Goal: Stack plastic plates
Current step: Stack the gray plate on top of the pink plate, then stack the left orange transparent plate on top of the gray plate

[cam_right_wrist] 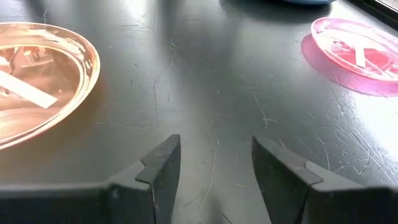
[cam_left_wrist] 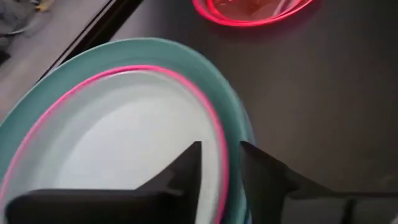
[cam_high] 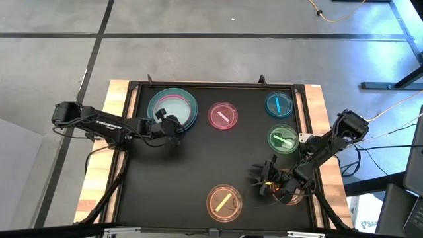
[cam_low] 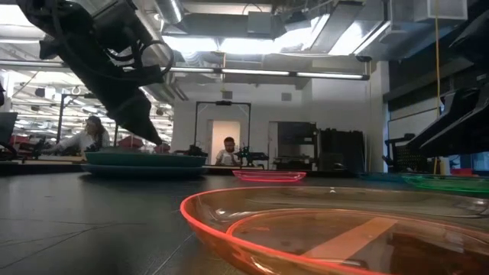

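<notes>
A stack of plates (cam_high: 173,109) sits at the far left of the table: blue at the bottom, then teal (cam_left_wrist: 186,56), magenta, and pale mint (cam_left_wrist: 112,143) on top. My left gripper (cam_high: 165,122) (cam_left_wrist: 221,158) is open at the stack's near-right rim, one finger over the mint plate and one outside the magenta rim (cam_left_wrist: 214,124). Small dishes lie flat on the table: pink (cam_high: 223,116), cyan (cam_high: 279,104), green (cam_high: 283,140) and orange (cam_high: 224,201). My right gripper (cam_high: 268,182) (cam_right_wrist: 214,162) is open, low over the table, right of the orange dish (cam_right_wrist: 37,81). My left gripper straddles the magenta plate's rim (cam_left_wrist: 217,140) from above, slanting in from the table's left. I cannot tell whether either finger touches the rim. The stack lies flat on the table.
The dark table has a raised frame with wooden side strips (cam_high: 119,106). Bare surface lies in the middle between the dishes (cam_right_wrist: 205,81). Cables trail off the right side (cam_high: 390,112). People sit in the room beyond the table (cam_low: 227,151).
</notes>
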Robot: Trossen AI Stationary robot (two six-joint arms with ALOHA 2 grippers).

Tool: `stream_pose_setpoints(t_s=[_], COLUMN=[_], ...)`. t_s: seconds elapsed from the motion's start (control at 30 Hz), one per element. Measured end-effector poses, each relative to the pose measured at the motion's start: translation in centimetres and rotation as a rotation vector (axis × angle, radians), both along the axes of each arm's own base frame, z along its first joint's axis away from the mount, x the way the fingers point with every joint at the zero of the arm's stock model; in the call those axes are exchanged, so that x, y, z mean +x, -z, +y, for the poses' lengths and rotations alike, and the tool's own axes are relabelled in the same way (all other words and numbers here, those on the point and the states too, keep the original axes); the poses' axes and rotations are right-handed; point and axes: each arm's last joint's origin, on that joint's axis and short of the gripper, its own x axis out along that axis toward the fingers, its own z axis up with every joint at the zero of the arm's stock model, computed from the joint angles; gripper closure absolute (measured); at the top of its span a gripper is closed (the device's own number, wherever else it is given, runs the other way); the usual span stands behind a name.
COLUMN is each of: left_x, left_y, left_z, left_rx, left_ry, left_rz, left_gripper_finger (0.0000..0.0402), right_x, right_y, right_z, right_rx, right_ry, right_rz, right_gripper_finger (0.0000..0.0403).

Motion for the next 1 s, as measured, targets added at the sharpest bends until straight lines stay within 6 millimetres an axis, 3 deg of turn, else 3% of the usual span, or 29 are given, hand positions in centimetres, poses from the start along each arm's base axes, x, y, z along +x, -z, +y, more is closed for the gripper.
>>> stream_pose_setpoints(t_s=[0.17, 0.43, 0.67, 1.0], left_x=[1.4, 3.3, 4.9, 11.2], left_y=[-1.6, -3.4, -2.4, -0.9], left_z=[-0.9, -4.0, -8.0, -14.4], left_rx=[-0.099, -0.263, -0.318, -0.407], left_ry=[0.124, 0.377, 0.419, 0.432], left_rz=[-0.111, -0.385, -0.408, -0.333], left_gripper_finger=[0.0264, 0.0261, 0.0262, 0.0265], right_x=[0.0, 0.1, 0.1, 0.6], right_y=[0.0, -0.1, -0.1, -0.6], right_z=[0.0, 0.1, 0.1, 0.8], right_rx=[0.003, 0.008, 0.003, -0.032], right_ry=[0.0, 0.0, -0.009, -0.12], right_rz=[-0.003, -0.007, -0.009, -0.015], right_gripper_finger=[0.0214, 0.0214, 0.0214, 0.0214])
